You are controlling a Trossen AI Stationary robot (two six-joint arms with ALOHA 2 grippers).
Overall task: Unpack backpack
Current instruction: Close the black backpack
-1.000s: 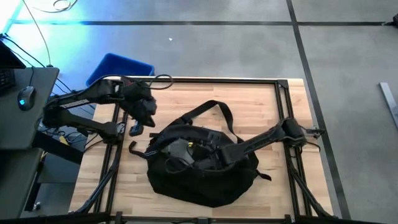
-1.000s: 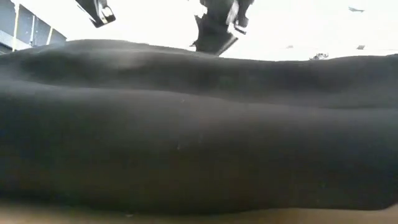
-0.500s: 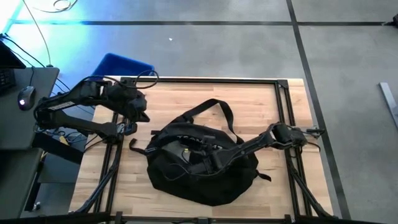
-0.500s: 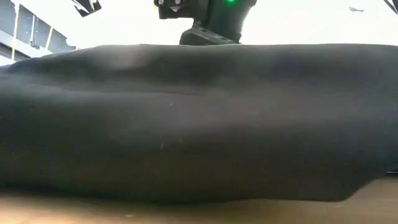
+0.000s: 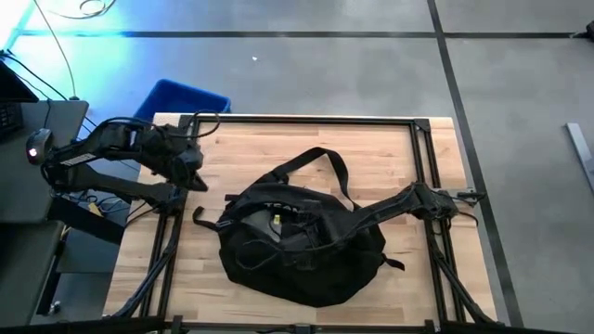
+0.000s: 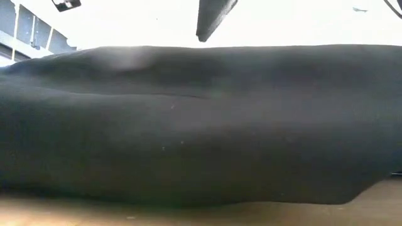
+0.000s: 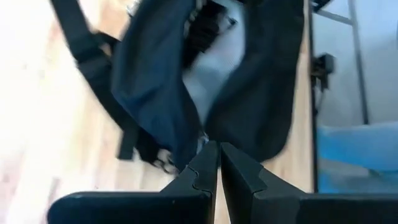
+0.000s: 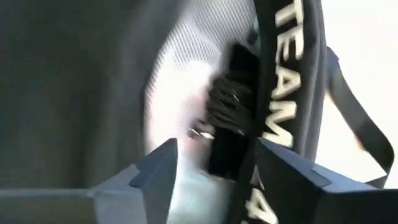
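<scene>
The black backpack [image 5: 306, 260] lies flat on the wooden table, its opening up and a strap [image 5: 320, 160] looped toward the far edge. It fills the low view [image 6: 201, 125]. My right arm [image 5: 399, 209] reaches in from the right, and my right gripper [image 8: 216, 150] stands open above the opening. Beneath its fingers are a dark cord-wrapped thing [image 8: 230, 118] and the rim with white "TEAM" lettering [image 8: 283, 68]. My left gripper [image 5: 193, 174] hovers shut and empty over the table's left part, clear of the backpack [image 7: 155, 81]. My right gripper is over the backpack's opening, slanting down from the table's right. Whether its fingers touch the lettered rim or the dark thing, I cannot tell.
A blue bin [image 5: 176, 97] stands on the floor beyond the table's far left corner. A desk with a mouse [image 5: 37, 144] is left of the table. Something small and yellow-green [image 5: 276, 220] shows inside the backpack. Bare wood lies left and far of the backpack.
My left gripper has drawn back toward the table's left edge, away from the backpack, and stays shut. My right gripper has risen over the opening. The backpack's top has sunk flatter, and its lettered rim now shows from above.
</scene>
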